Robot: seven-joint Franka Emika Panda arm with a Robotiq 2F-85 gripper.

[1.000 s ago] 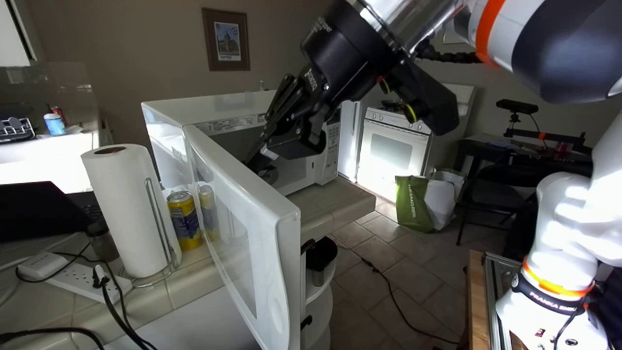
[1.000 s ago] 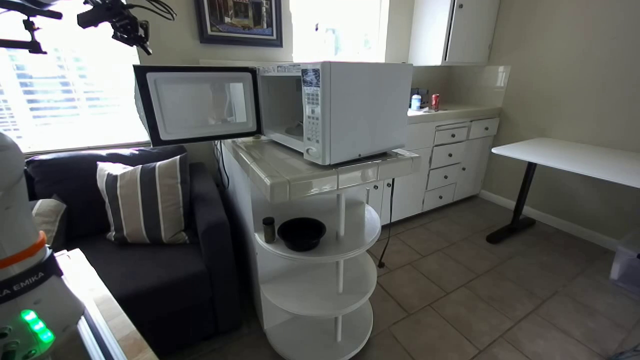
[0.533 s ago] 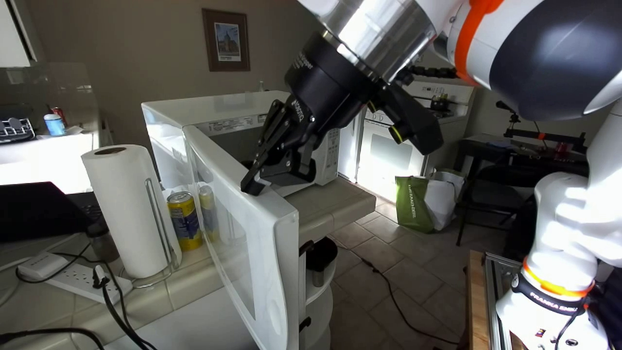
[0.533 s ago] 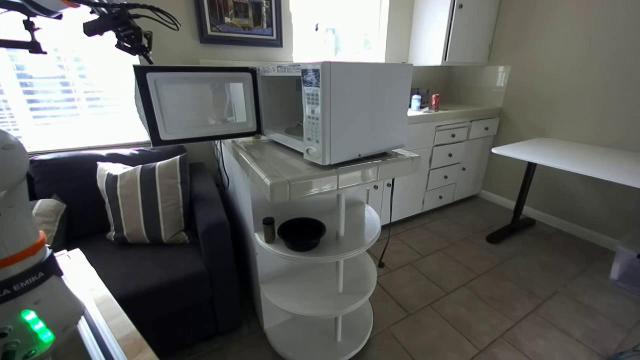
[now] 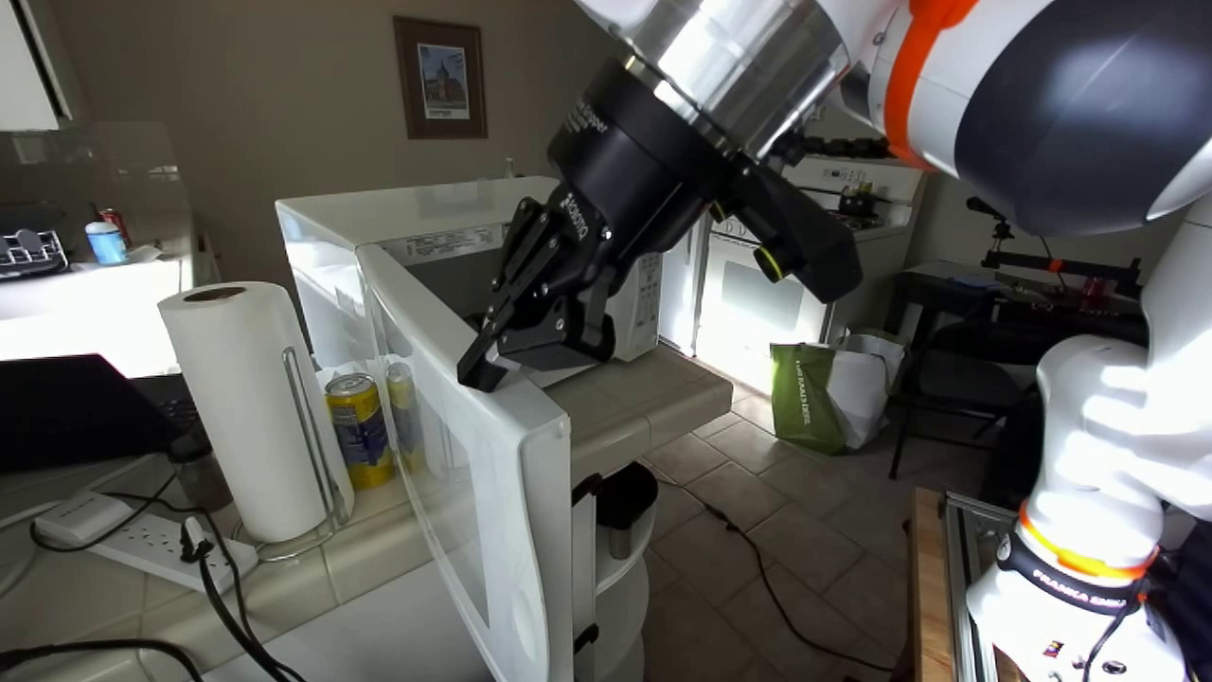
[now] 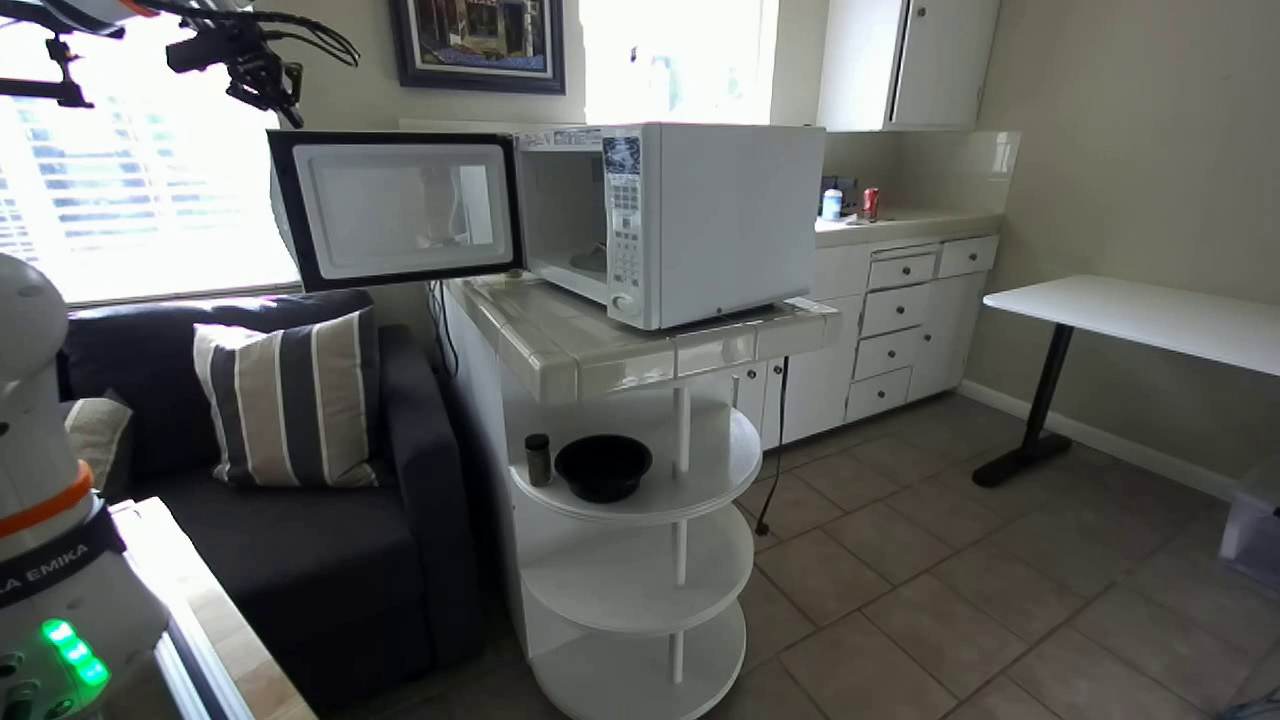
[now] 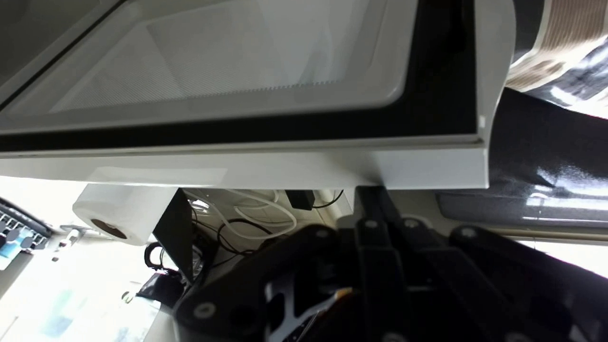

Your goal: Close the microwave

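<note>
The tool (image 7: 376, 195), closed and empty, sits at the top edge of the door (image 6: 400, 210), probably to push the microwave (image 6: 738, 220) shut.

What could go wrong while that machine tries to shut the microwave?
The pincer could slip off, since its tip sits at the top edge of the open microwave door. If nudged wider instead, the door might knock the yellow can or paper towel roll by its outer face.
</note>
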